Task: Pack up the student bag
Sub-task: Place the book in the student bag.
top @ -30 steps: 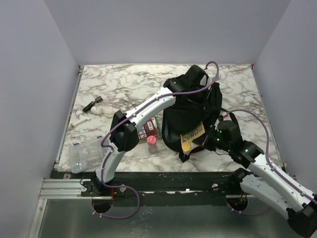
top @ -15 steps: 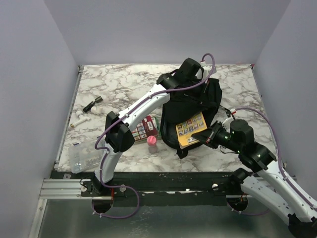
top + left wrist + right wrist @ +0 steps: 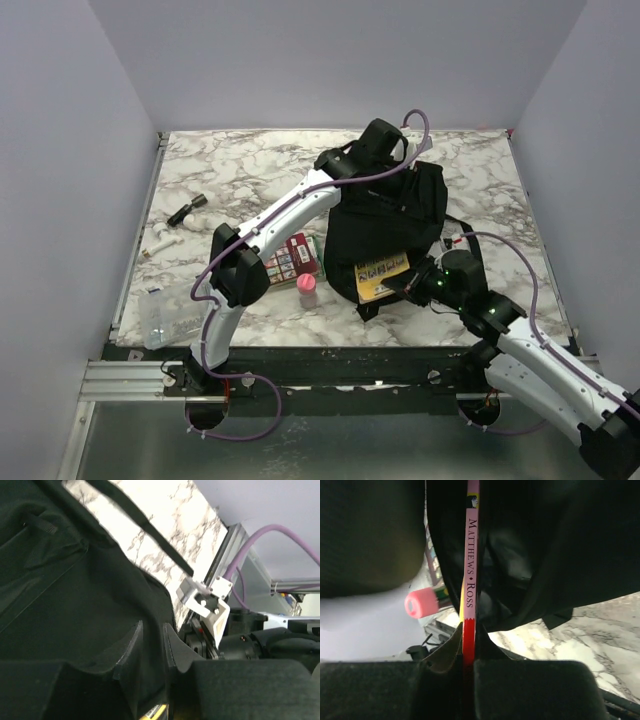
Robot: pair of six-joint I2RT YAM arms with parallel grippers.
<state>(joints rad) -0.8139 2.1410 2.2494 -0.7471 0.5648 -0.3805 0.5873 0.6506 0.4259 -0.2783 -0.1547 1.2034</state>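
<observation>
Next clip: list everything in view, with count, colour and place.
student bag: one, black, centre-right
book: one, yellow cover, pink spine, at the bag's near opening
flat pack: one, red, left of the bag
bottle: one, pink cap, beside the pack
clear box: one, transparent, near left
black item: one, far left
white stick: one, left
left gripper: letting go of the bag's edge
right gripper: clamped on the book
</observation>
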